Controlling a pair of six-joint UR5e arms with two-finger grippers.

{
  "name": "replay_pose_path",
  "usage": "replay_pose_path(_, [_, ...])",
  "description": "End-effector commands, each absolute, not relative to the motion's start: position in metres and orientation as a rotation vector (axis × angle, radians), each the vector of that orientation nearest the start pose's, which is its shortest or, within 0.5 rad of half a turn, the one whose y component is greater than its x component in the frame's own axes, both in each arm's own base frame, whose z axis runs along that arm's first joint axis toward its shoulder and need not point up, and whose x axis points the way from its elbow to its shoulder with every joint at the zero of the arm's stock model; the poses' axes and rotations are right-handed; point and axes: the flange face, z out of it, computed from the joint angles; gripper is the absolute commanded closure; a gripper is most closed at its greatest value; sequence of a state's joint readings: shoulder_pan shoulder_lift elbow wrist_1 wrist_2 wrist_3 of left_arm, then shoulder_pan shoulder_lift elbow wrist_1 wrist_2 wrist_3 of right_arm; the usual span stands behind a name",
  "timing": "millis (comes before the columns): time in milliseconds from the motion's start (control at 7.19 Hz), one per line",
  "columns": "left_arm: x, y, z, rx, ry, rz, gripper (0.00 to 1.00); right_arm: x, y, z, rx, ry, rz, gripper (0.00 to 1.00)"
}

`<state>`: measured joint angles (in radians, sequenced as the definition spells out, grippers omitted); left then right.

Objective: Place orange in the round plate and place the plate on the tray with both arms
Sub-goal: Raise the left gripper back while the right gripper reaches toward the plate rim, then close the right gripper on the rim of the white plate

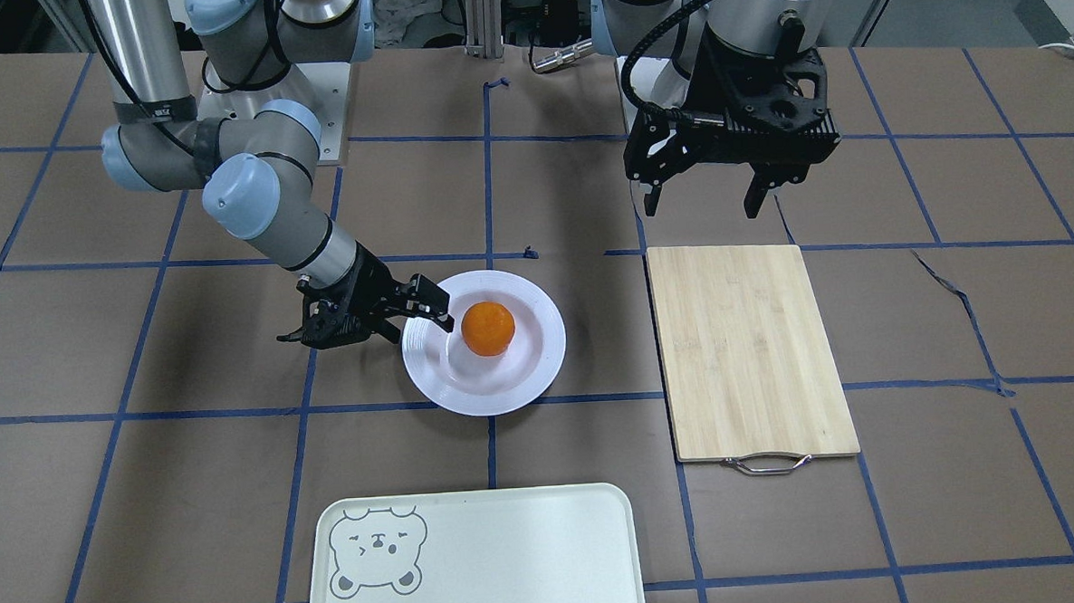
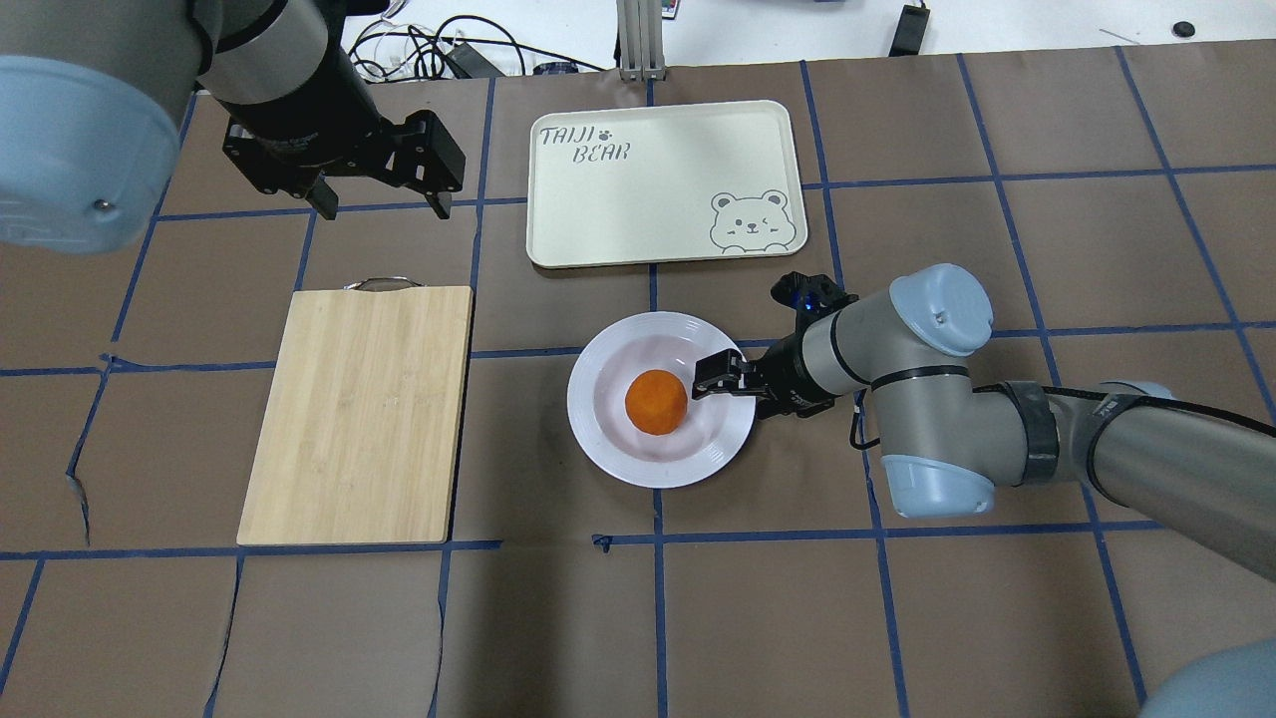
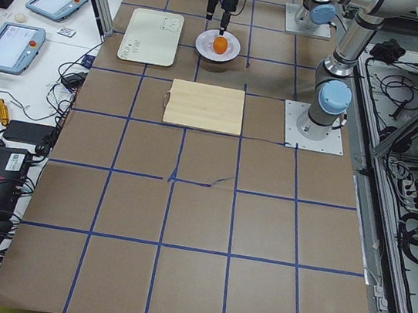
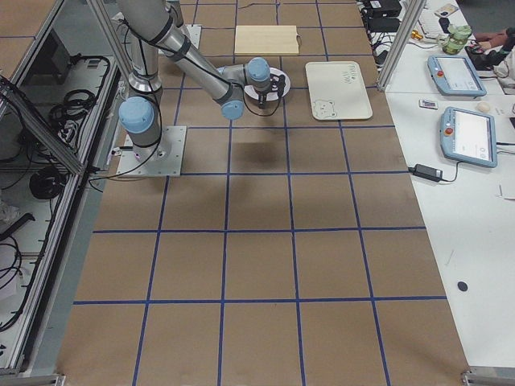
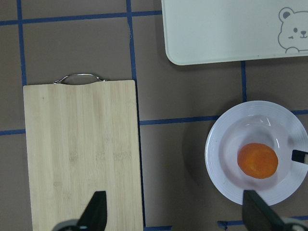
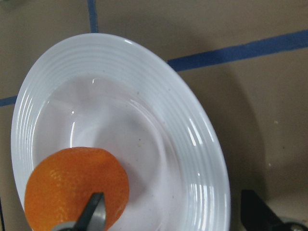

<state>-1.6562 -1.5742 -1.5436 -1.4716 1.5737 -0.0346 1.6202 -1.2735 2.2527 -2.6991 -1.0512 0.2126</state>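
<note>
The orange (image 1: 488,328) (image 2: 655,402) lies in the sunken centre of the round plate (image 1: 540,365) (image 2: 608,439), which rests on the table. My right gripper (image 1: 416,323) (image 2: 733,389) is open and straddles the plate's rim: in the right wrist view one fingertip hangs over the orange (image 6: 72,187), the other outside the rim (image 6: 192,144). My left gripper (image 1: 703,208) (image 2: 384,207) hovers open and holds nothing, high above the table between the cutting board and the plate. The cream tray (image 1: 512,565) (image 2: 648,199) with the bear face lies just beyond the plate, nothing on it.
A bamboo cutting board (image 1: 747,347) (image 2: 359,409) with a metal handle lies flat on my left side, a short way from the plate. The left wrist view looks down on board (image 5: 82,154), plate (image 5: 221,163) and tray corner (image 5: 216,33).
</note>
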Motion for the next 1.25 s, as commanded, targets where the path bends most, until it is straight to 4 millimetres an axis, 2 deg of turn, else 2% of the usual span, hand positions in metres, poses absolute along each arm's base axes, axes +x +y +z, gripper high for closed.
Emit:
replay_pose_path(0, [-0.174,-0.492,0.509,0.079,3.139,-0.190,0.00,0.209,-0.443,0.169,0.148,2.612,-0.100,0.01])
replay_pose_path(139, [-0.174,-0.492,0.509,0.079,3.139,-0.188,0.00,0.209,-0.443,0.168,0.147,2.614,-0.099,0.02])
replay_pose_path(278, [-0.174,-0.492,0.509,0.079,3.140,-0.190,0.00,0.209,-0.444,0.163,0.156,2.620,-0.081,0.08])
replay_pose_path(417, [-0.174,-0.492,0.509,0.079,3.140,-0.190,0.00,0.209,-0.444,0.156,0.163,2.620,-0.062,0.18])
replay_pose_path(835, [-0.173,-0.493,0.509,0.075,3.145,-0.193,0.00,0.209,-0.444,0.156,0.161,2.624,-0.063,0.47])
replay_pose_path(1113, [-0.172,-0.493,0.510,0.072,3.143,-0.195,0.00,0.209,-0.444,0.156,0.161,2.625,-0.064,0.60])
